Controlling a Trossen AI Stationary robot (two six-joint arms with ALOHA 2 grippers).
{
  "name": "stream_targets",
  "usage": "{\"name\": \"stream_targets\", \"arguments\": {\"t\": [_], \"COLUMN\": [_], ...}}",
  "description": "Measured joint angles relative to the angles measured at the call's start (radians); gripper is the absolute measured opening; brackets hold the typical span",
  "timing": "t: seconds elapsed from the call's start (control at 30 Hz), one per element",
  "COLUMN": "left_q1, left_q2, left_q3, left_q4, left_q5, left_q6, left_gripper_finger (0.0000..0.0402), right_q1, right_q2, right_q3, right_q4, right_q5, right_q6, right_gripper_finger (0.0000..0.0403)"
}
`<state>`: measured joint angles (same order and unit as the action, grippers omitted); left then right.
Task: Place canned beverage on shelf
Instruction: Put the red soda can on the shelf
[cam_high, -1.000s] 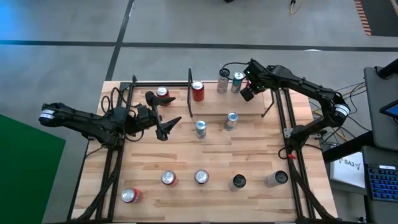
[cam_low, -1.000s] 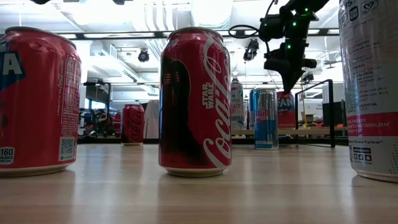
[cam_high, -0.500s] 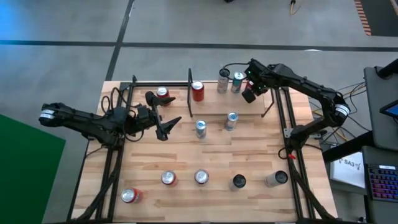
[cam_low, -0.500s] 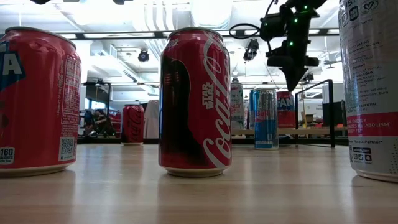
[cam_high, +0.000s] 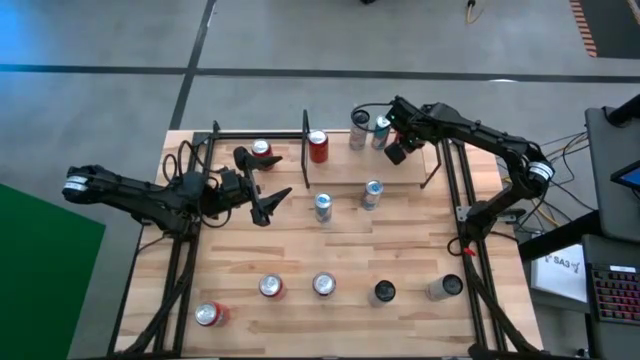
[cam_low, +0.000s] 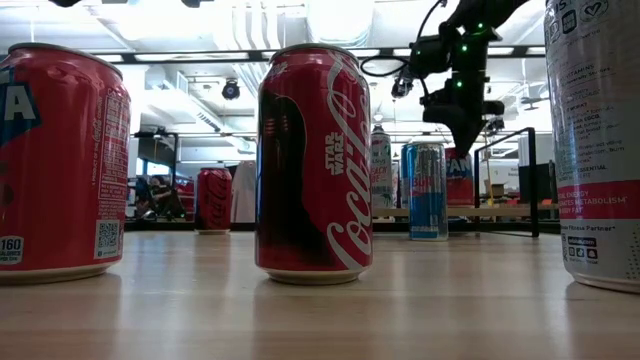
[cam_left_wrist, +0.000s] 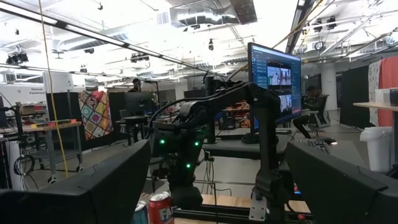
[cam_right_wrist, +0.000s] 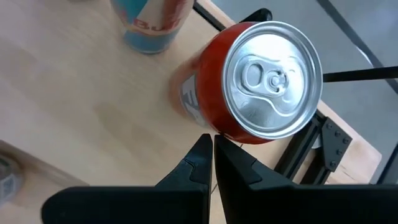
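Observation:
A red can stands upright on the shelf at the table's far side, near the shelf's right end. My right gripper is shut and points down at a slant, its tips at the can's side. In the low view my right gripper hangs just above that red can. On the shelf to the left stand a blue can, a silver can and another red can. My left gripper waits open above the table's left part, with nothing between its fingers. My right gripper's shut fingertips stand right at the red can's side wall, coming from above at a slant. I cannot tell whether they touch it. The can stands upright on the shelf board.
Two slim cans stand in front of the shelf, and a red can stands left of it. Several more cans line the near edge. Black shelf posts and rails frame the board.

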<state>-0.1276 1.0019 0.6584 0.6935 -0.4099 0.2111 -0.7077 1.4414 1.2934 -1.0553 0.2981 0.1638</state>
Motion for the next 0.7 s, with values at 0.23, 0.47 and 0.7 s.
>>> {"name": "stream_targets", "arguments": {"t": [0.23,0.47,0.7], "left_q1": [0.0,0.0,0.0], "left_q2": [0.0,0.0,0.0], "left_q3": [0.0,0.0,0.0], "left_q4": [0.0,0.0,-0.002], "left_q5": [0.0,0.0,0.0], "left_q6": [0.0,0.0,0.0], "left_gripper_finger": [0.0359,0.0359,0.0359], "right_q1": [-0.003,-0.006,-0.013], "right_q2": [0.0,0.0,0.0], "right_q3": [0.0,0.0,0.0], "right_q4": [0.024,0.048,0.054], "right_q5": [0.027,0.027,0.028], "right_q6": [-0.005,-0.007,-0.008], "right_gripper_finger": [0.0009,0.0009,0.0009]}}
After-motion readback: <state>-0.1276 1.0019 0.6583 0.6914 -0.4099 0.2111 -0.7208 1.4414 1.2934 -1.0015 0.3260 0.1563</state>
